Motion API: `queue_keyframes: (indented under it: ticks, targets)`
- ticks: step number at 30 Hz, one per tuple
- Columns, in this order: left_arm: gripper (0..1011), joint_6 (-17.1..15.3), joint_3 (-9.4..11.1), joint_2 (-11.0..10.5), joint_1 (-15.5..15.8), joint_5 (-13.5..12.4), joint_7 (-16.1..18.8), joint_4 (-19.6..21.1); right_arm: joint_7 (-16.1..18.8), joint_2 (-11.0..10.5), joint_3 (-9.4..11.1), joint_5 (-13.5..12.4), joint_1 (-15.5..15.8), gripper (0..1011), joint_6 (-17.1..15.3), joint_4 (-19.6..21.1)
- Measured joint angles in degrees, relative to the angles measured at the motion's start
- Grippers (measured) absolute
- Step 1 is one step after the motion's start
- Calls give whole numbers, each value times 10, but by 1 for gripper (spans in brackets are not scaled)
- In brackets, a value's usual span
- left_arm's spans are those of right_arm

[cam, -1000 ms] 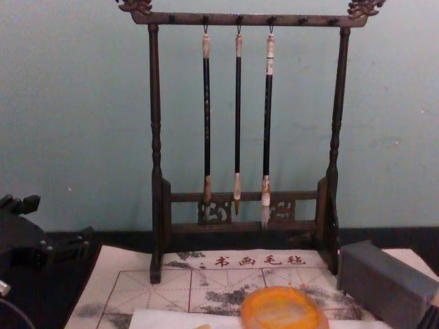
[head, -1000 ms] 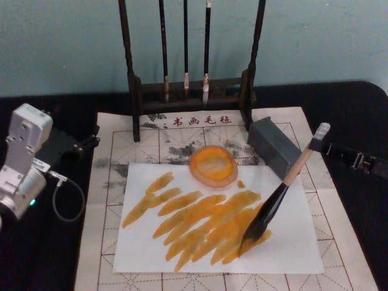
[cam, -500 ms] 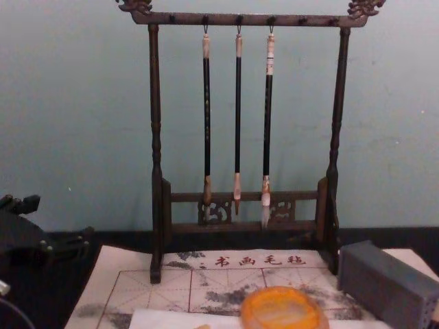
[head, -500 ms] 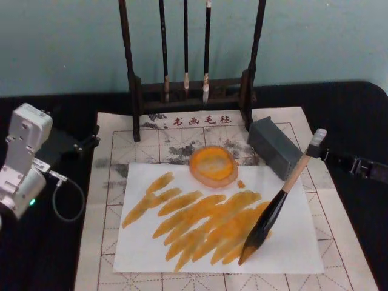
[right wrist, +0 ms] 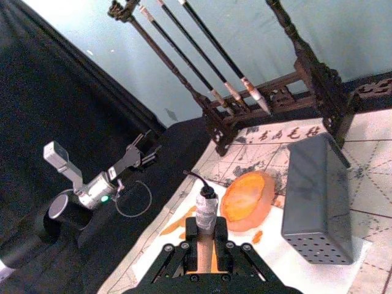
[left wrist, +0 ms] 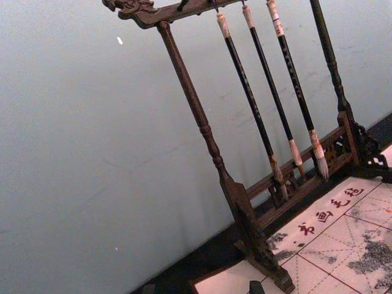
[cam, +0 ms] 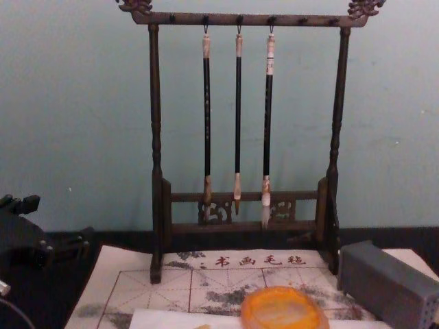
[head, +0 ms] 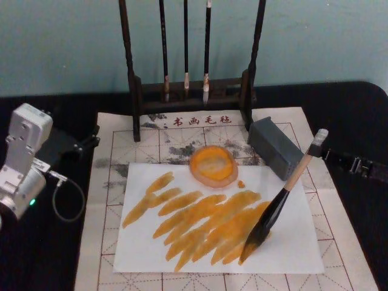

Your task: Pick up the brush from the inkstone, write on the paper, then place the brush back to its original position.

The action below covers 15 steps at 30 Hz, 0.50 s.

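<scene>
My right gripper [head: 316,146] is shut on the top of the brush [head: 276,203], a pale wood handle with a black lower part. The brush leans down to the left, and its dark tip rests on the white paper [head: 291,245] at the near right end of several orange strokes. In the right wrist view the gripper [right wrist: 205,237] clamps the handle [right wrist: 206,211] from both sides. The round orange inkstone [head: 213,165] sits on the paper's far edge, apart from the brush. My left gripper [head: 82,144] is parked open at the table's left.
A dark wooden rack [head: 191,91] with three thin hanging brushes stands behind the inkstone. A grey block [head: 276,147] lies on the gridded felt mat [head: 103,242], just right of the inkstone and close to the brush handle. Black cloth surrounds the mat.
The brush tip slid a little toward the near edge of the paper, lengthening the stroke, and the handle's top sank slightly. The left arm stayed still.
</scene>
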<state>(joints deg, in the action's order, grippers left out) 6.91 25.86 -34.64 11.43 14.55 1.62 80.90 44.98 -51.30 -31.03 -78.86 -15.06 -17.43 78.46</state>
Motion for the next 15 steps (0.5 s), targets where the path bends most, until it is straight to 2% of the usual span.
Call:
queue_keyframes:
  ticks: [15]
  targets:
    - [1001, 0, 0, 0, 0, 0, 0, 0, -17, -1, 15, -10, 5, 184, 10, -10]
